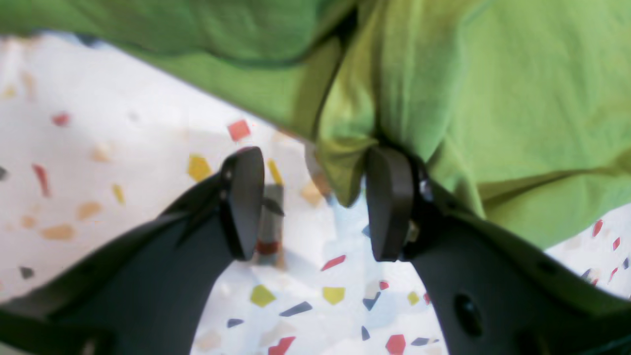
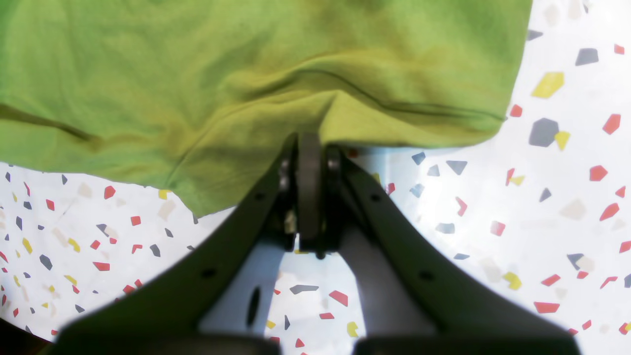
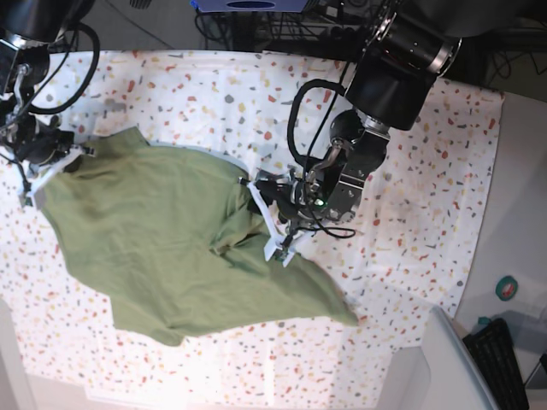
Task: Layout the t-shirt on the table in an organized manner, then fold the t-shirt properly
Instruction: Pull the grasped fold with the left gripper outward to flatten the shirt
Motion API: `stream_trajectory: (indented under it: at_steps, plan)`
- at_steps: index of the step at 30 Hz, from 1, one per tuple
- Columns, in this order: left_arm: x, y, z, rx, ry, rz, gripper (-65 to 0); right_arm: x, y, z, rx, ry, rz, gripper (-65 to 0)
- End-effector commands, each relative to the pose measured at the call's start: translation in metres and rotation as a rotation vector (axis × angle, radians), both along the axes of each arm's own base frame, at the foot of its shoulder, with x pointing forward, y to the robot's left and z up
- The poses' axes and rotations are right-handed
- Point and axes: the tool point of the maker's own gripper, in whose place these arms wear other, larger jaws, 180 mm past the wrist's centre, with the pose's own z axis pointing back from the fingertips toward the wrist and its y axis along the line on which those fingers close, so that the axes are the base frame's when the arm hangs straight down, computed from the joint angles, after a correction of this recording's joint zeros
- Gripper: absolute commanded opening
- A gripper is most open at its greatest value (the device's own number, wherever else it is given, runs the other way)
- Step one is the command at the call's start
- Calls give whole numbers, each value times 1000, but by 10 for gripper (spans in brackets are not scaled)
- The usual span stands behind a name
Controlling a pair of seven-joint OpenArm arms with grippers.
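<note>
Your right gripper (image 2: 309, 148) is clamped tight on an edge of the t-shirt (image 3: 171, 248), which lies crumpled across the table (image 3: 410, 145). Your left gripper (image 1: 315, 202) has its jaws apart, a fabric fold hanging between them, unpinched.

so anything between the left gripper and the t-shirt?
Nothing visible. The left gripper is open, with a bunched fold of the t-shirt hanging between its pads; one pad touches the fabric.
</note>
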Motion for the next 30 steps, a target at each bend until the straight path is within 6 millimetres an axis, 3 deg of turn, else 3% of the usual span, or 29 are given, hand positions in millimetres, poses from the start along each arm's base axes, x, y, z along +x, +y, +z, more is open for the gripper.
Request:
stream_trajectory:
  at_steps: [1, 3, 5, 8, 14, 21, 25, 30]
  plan:
    - [15, -6, 14, -21, -50, -2, -383, 10, -7, 11, -17, -44, -3, -650]
    - [16, -6, 15, -21, -51, -2, -489, 10, -7, 11, -17, -44, -3, -650]
    - [18, -6, 16, -18, -57, -3, -642, 10, -7, 11, -17, -44, -3, -650]
    - [23, -4, 28, -24, -89, 1, -650, 11, -8, 12, -19, -47, -3, -650]
    - [27, 75, 80, 127, -195, 97, -650, 21, -16, 21, -40, -65, 2, -650]
    - [7, 128, 131, 167, -240, 224, -650, 37, -17, 58, -95, -113, 37, -650]
    - [-24, 162, 117, 189, -151, 321, -650, 23, -18, 65, -130, -109, 52, -650]
    - [-65, 184, 89, 215, -49, 381, -650, 1, -9, 42, -89, -69, 35, -650]
